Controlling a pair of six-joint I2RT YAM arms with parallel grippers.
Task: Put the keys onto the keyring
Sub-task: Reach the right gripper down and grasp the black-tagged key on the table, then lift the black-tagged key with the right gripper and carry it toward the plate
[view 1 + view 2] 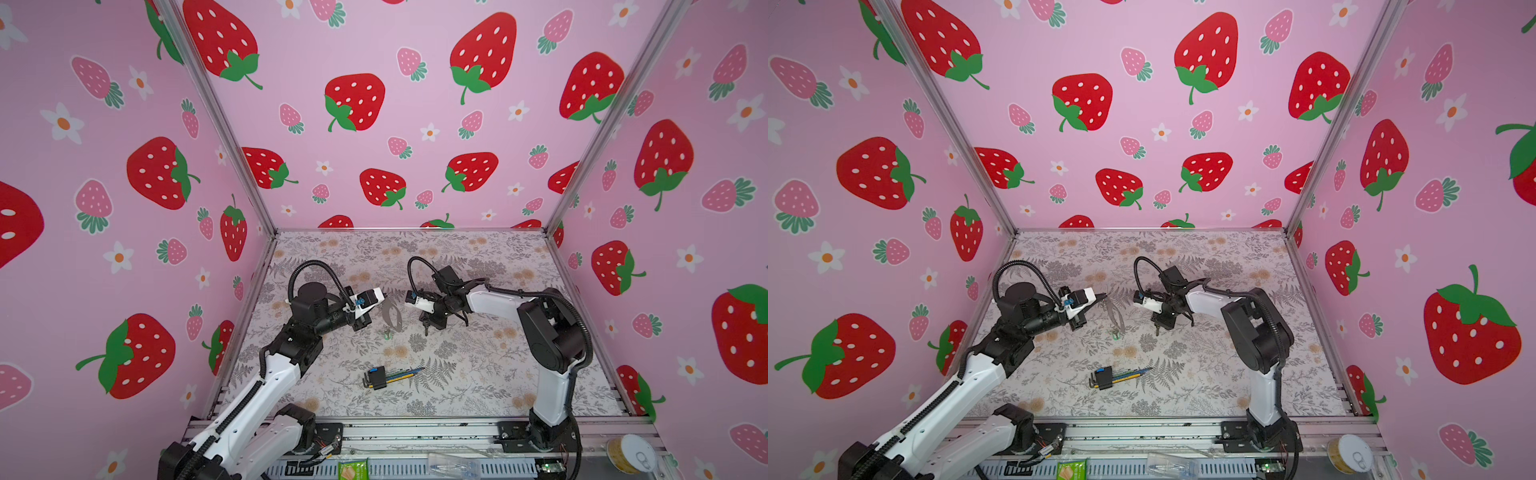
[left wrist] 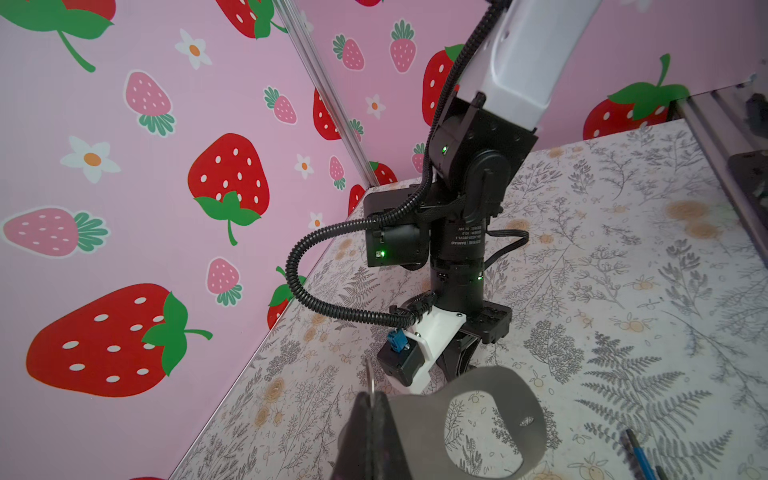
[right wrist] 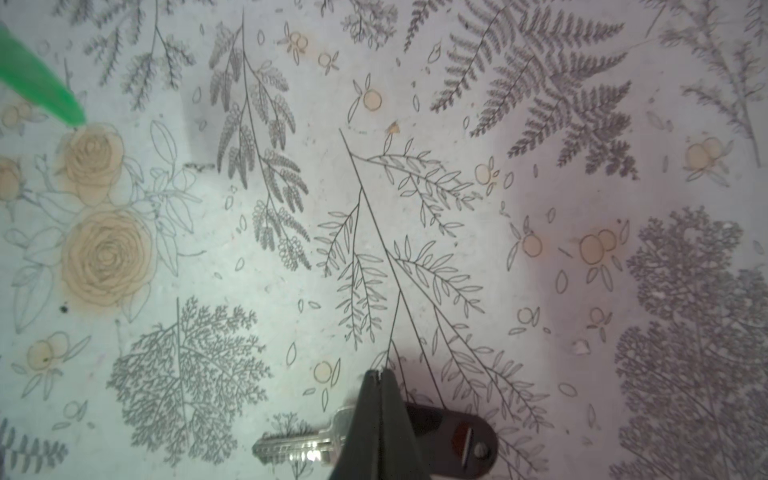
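Clamping the key [image 3: 299,446] crosswise is the right gripper [image 3: 377,372].

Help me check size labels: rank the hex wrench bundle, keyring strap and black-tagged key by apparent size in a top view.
1. Hex wrench bundle, largest.
2. Keyring strap; it is held raised, so nearness may flatter it slightly.
3. Black-tagged key, clearly smallest.

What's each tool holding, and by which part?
Left tool pinches the keyring at its ring end; right tool grips the black-tagged key between blade and tag.
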